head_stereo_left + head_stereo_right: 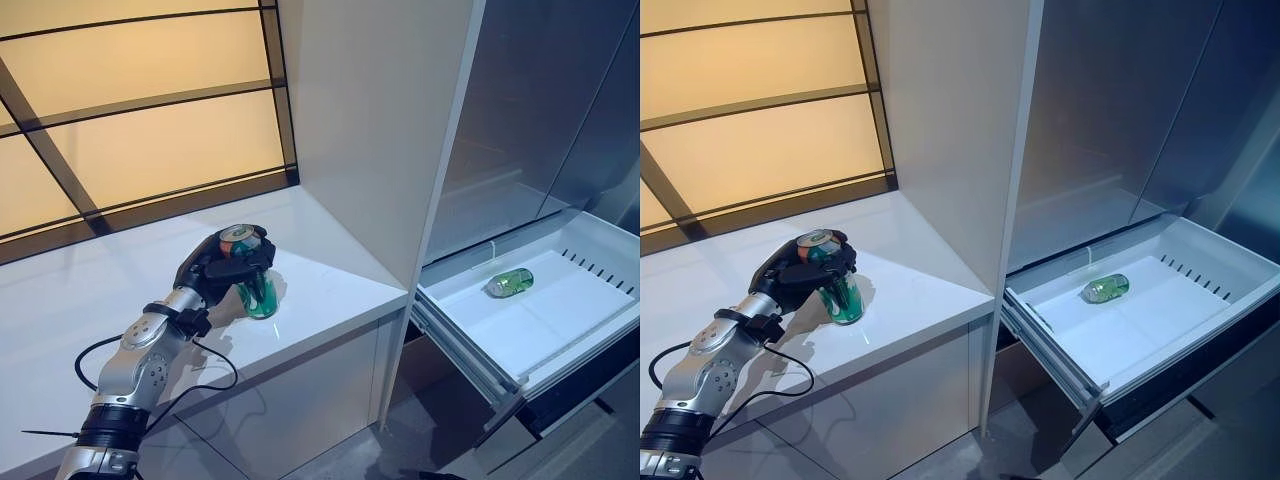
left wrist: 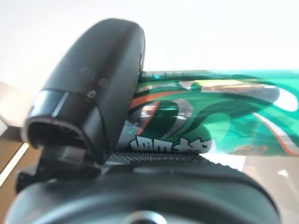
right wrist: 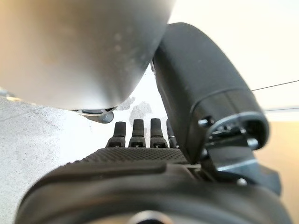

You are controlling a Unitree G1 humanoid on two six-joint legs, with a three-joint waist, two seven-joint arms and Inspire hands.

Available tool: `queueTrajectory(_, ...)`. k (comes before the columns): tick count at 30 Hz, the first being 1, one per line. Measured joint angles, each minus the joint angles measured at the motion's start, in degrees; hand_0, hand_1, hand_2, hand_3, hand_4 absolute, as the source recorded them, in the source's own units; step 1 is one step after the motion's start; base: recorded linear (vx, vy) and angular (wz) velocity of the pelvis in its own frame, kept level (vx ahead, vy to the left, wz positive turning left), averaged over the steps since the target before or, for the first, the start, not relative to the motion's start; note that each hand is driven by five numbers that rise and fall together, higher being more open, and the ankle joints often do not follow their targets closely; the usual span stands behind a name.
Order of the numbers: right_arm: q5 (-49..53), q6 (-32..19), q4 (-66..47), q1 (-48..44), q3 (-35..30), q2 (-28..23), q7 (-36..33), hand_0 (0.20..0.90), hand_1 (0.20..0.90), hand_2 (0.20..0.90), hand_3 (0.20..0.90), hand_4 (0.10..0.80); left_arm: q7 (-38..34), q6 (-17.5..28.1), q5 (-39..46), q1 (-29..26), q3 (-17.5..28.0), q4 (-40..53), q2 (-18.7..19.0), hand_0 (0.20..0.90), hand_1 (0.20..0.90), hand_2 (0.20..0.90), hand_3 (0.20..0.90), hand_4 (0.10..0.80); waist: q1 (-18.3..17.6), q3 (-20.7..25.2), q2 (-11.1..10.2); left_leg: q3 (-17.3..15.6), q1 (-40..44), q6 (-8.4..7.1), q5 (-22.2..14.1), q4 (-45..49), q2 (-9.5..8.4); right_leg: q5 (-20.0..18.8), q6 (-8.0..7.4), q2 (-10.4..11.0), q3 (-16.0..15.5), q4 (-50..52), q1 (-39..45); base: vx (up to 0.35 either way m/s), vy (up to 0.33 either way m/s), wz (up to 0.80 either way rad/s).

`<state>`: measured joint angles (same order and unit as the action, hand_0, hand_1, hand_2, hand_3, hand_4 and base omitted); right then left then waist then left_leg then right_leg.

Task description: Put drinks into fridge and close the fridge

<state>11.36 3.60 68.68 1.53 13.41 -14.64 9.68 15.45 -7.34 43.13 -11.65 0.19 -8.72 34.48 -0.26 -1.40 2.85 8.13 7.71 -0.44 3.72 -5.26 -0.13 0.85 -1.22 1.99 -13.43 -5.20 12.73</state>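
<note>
Left hand (image 1: 222, 262) wrapped round upright green can (image 1: 255, 288) on counter (image 1: 330, 290), left of open fridge drawer (image 1: 560, 320) — grip set for carrying over. Another can already inside. Right hand (image 3: 140, 135) idle, fingers straight.

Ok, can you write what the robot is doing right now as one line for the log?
left hand: shut on green can, upright on white counter | right hand: fingers straight, holding nothing | fridge drawer: open, green can lying inside

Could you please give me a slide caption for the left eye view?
Left robot hand grips green can on white counter; another drink lies in open drawer.
</note>
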Motion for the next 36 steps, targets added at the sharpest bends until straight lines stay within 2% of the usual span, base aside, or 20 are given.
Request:
queueTrajectory(6, 0.01, -0.56, -0.51, 0.28, 0.27, -0.06, 0.00, 0.900, 0.900, 0.900, 0.900, 0.800, -0.50, 0.00, 0.39, 0.00, -0.08, 0.23, 0.00, 0.300, 0.300, 0.300, 0.200, 0.100, 0.06, -0.07, -0.10, -0.02, -0.01, 0.00, 0.00, 0.00, 0.00, 0.00, 0.00, 0.00, 0.01, 0.00, -0.02, 0.000, 0.000, 0.00)
queueTrajectory(11, -1.73, -0.17, -9.97, 2.56, 5.53, -1.65, 0.08, 0.900, 0.900, 0.900, 0.900, 0.800, -1.32, 0.00, 0.72, 0.01, -0.12, 1.84, -0.01, 0.300, 0.300, 0.300, 0.200, 0.100, 0.08, -0.62, -0.78, -0.01, -0.05, -0.01, 0.01, 0.00, 0.02, -0.01, -0.01, -0.04, 0.01, 0.00, -0.06, 0.000, 0.000, 0.00)
queueTrajectory(13, -4.86, 0.44, -18.87, 4.23, 7.88, -2.63, 0.39, 0.900, 0.900, 0.900, 0.900, 0.800, -1.50, 0.01, 0.88, 0.01, -0.33, 3.32, 0.00, 0.300, 0.300, 0.300, 0.200, 0.100, -0.05, -1.02, -1.17, -0.01, -0.09, -0.03, 0.03, 0.01, 0.04, -0.02, 0.00, -0.06, 0.02, 0.01, -0.11, -0.018, -0.006, 0.00)
queueTrajectory(17, -4.44, 3.91, -37.58, 5.98, 9.52, -2.80, 6.56, 0.900, 0.900, 0.900, 0.900, 0.800, -2.31, 0.93, 1.44, 0.00, -1.72, 7.66, 0.20, 0.300, 0.300, 0.300, 0.200, 0.100, -0.34, -1.16, -1.31, -0.01, -0.78, -0.35, 0.27, 0.03, -0.10, -0.09, -0.08, -0.06, 0.02, 0.14, -0.81, -0.042, -0.015, 0.00)
queueTrajectory(22, 3.96, 7.42, -41.76, 5.22, 9.58, -1.21, 13.18, 0.900, 0.900, 0.900, 0.900, 0.800, -3.53, 2.94, 3.03, -1.45, -3.17, 9.32, 0.54, 0.300, 0.300, 0.300, 0.200, 0.100, 0.04, -1.19, -1.35, 0.04, -0.82, -0.37, 0.27, 0.05, -0.38, -0.12, -0.18, -0.01, 0.00, 0.28, -0.81, -0.009, -0.002, 0.00)
queueTrajectory(27, 11.63, 13.17, -45.69, 5.32, 9.43, -1.60, 14.96, 0.900, 0.900, 0.900, 0.900, 0.800, -5.00, 3.91, 3.03, -1.52, -4.03, 12.05, 2.95, 0.300, 0.300, 0.300, 0.200, 0.100, -0.06, -1.50, -1.57, -0.02, -0.87, -0.38, 0.26, 0.02, -0.36, -0.09, -0.24, -0.03, 0.05, 0.29, -0.81, 0.000, 0.000, 0.00)
queueTrajectory(32, 14.20, 17.21, -57.00, 5.15, 8.91, -4.97, 17.11, 0.900, 0.900, 0.900, 0.900, 0.800, -5.19, 4.02, 3.03, -1.52, -4.15, 15.85, 3.82, 0.300, 0.300, 0.300, 0.200, 0.100, -0.02, -2.54, -1.92, -0.18, -0.95, -0.36, 0.25, 0.03, -0.40, -0.08, -0.27, 0.00, 0.27, 0.30, -0.94, -0.005, -0.002, -0.01)
queueTrajectory(36, 18.24, 22.28, -68.85, 2.07, 6.48, -12.14, 22.22, 0.900, 0.900, 0.900, 0.900, 0.800, -5.06, 4.19, 3.03, -1.52, -4.29, 16.74, 5.40, 0.300, 0.300, 0.300, 0.200, 0.100, -0.08, -3.00, -1.79, -1.02, -1.09, -0.30, 0.21, 0.05, -0.41, -0.29, -0.38, 0.02, 1.43, 0.30, -1.46, -0.021, -0.003, -0.10)
